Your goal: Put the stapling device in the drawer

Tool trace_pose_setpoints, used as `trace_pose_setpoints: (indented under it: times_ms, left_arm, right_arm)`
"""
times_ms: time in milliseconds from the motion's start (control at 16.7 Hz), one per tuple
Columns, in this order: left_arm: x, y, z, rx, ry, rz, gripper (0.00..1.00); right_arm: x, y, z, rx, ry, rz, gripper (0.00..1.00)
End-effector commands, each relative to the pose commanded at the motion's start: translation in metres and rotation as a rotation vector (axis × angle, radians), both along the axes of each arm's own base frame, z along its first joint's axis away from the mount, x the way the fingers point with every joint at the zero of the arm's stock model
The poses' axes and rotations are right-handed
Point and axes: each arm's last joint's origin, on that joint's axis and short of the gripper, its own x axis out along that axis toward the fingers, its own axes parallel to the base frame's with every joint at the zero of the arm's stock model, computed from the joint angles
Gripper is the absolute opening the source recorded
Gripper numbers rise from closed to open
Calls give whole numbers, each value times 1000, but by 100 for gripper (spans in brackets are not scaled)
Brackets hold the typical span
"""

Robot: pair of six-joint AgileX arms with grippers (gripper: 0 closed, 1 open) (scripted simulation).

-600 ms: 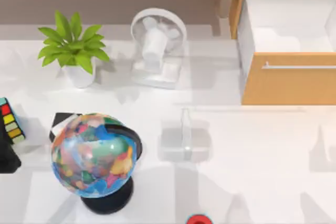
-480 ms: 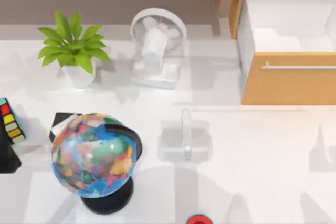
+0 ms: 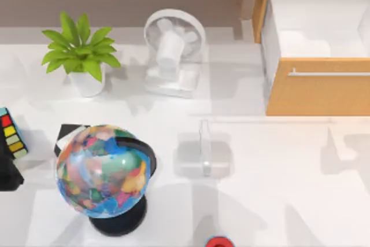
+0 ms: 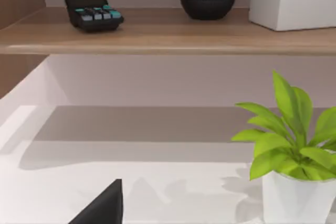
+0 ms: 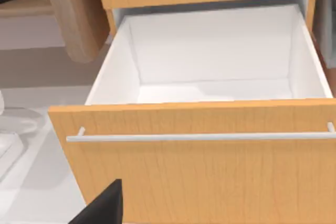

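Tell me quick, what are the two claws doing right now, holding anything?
Left gripper: empty.
Right gripper: empty.
The stapler lies on the table, untouched.

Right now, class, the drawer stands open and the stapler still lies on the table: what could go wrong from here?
1. The stapling device is pale and slim on the white table, so a grasp could miss or slip.
2. The drawer has a raised wood front with a handle; a low carry might strike it.
3. The desk fan and globe stand nearby and could be bumped.
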Motion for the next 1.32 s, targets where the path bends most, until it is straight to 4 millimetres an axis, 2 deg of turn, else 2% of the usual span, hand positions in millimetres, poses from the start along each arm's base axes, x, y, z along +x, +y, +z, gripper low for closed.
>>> trace_pose_setpoints:
  times_ms: [120,300,480,660,840,1080,1200,1320]
  left_arm:
    - [0,0,0,0,0,0,100]
    - [0,0,0,0,0,0,100]
    - [0,0,0,0,0,0,100]
    - [0,0,0,0,0,0,100]
    - [0,0,0,0,0,0,100]
    - [0,0,0,0,0,0,100]
    - [0,0,0,0,0,0,100]
    - [0,0,0,0,0,0,100]
  right_arm:
    - [18,12,27,33,135,44,100]
    - [62,42,57,59,378,97,100]
    - [117,89,65,47,639,125,100]
    - [166,148,47,-2,880,123,100]
    - [198,206,12,-70,1071,98,100]
    - [213,262,-34,-158,1234,57,100]
    - [213,277,-50,-188,1279,40,100]
    - [213,283,-57,-202,1298,32,100]
